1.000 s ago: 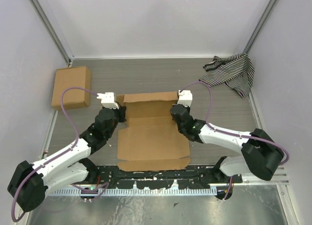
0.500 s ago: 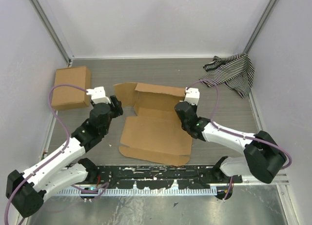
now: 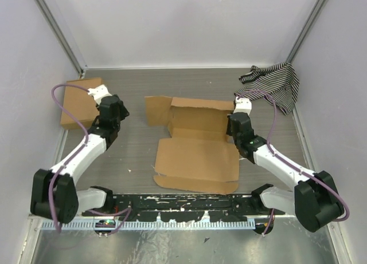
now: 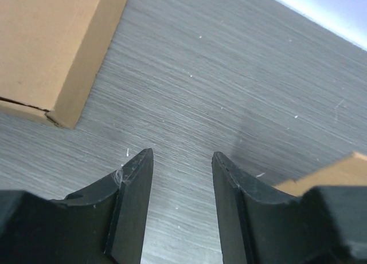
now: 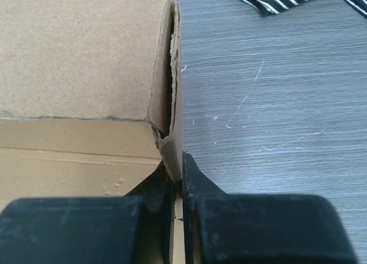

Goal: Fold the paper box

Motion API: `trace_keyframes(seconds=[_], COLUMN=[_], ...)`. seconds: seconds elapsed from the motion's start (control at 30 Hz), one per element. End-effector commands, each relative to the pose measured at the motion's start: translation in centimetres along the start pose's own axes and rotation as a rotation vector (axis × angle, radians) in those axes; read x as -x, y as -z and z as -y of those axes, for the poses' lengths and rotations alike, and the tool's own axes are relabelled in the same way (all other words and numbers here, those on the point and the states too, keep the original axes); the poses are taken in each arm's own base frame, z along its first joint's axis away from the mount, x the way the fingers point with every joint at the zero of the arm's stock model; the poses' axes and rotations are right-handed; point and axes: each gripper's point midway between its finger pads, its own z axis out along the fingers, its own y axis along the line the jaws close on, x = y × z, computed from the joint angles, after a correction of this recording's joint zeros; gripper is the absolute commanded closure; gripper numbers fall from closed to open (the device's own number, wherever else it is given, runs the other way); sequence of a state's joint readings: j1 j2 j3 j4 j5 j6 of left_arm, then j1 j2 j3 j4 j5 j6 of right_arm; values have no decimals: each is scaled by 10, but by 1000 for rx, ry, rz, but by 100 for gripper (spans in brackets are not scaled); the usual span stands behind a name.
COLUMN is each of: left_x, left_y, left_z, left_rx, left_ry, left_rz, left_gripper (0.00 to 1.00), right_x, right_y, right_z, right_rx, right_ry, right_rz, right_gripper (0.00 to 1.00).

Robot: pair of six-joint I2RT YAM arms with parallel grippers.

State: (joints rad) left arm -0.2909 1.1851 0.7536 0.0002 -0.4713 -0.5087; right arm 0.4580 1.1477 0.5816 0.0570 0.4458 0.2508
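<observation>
The paper box (image 3: 195, 158) is a brown die-cut sheet lying mid-table. Its back panel (image 3: 198, 118) stands partly raised and a flap sticks out at the back left. My right gripper (image 3: 230, 126) is shut on the box's right side flap (image 5: 176, 155), which shows pinched between the fingers in the right wrist view; the raised panel (image 5: 80, 58) is to the left of it. My left gripper (image 3: 119, 113) is open over bare table (image 4: 182, 161), well left of the paper box. Only a corner of brown cardboard (image 4: 335, 172) shows at the right of its view.
A ready-formed brown cardboard box (image 3: 82, 101) sits at the far left, close to the left gripper, and its corner (image 4: 54, 43) fills the top left of the left wrist view. A black-and-white striped cloth (image 3: 272, 85) lies at the back right. Walls enclose the table.
The left gripper let go of the box's left side, opened and swung left toward the ready-formed box. The right gripper moved right, taking the paper box with it.
</observation>
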Motion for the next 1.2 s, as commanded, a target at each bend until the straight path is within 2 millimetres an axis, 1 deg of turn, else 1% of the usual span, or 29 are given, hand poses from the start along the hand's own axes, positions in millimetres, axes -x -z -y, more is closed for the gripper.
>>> trace_keyframes(seconds=[0.0, 0.07, 0.13, 0.2, 0.27, 0.33, 0.4, 0.43, 0.53, 0.6, 0.63, 0.67, 0.8, 0.9, 1.0, 1.07, 1.17], left_x=[-16, -26, -31, -37, -44, -51, -59, -62, -70, -69, -73, -72, -77, -82, -91, -97, -102], left_y=[-32, -44, -54, -61, -66, -64, -55, -49, -27, -10, -2, 7, 34, 51, 67, 74, 83], left_z=[14, 20, 28, 31, 31, 33, 36, 39, 39, 45, 48, 52, 70, 86, 101, 105, 105], left_rx=[-91, -104, -125, -130, -133, -160, -208, -242, -314, -382, -413, -449, -546, -615, -672, -693, -703], left_ry=[49, 25, 11, 4, -8, -4, 8, 17, 45, 64, 68, 69, 55, 44, 29, 27, 25], left_rz=[-39, -76, -96, -110, -125, -140, -158, -163, -168, -157, -163, -154, -158, -168, -196, -213, -220], left_gripper=[49, 50, 52, 52, 53, 55, 58, 58, 59, 59, 59, 59, 59, 59, 60, 60, 60], right_x=[22, 23, 24, 23, 22, 21, 22, 23, 23, 26, 25, 26, 30, 31, 31, 32, 32], right_y=[7, 9, 10, 10, 10, 9, 7, 7, 5, 5, 5, 6, 8, 8, 9, 9, 10], right_z=[-22, -27, -29, -30, -31, -31, -32, -32, -33, -34, -37, -41, -43, -44, -46, -45, -46], right_rx=[152, 182, 199, 205, 208, 206, 206, 207, 205, 205, 222, 240, 251, 254, 263, 262, 264], right_ry=[-15, -13, -16, -15, -15, -15, -18, -20, -21, -24, -23, -23, -27, -31, -36, -38, -39], right_rz=[61, 57, 53, 49, 47, 38, 32, 31, 25, 27, 22, 21, 24, 22, 21, 21, 19], right_gripper=[99, 99, 99, 99, 99, 99, 99, 99, 99, 99, 98, 98, 98, 98, 98, 98, 98])
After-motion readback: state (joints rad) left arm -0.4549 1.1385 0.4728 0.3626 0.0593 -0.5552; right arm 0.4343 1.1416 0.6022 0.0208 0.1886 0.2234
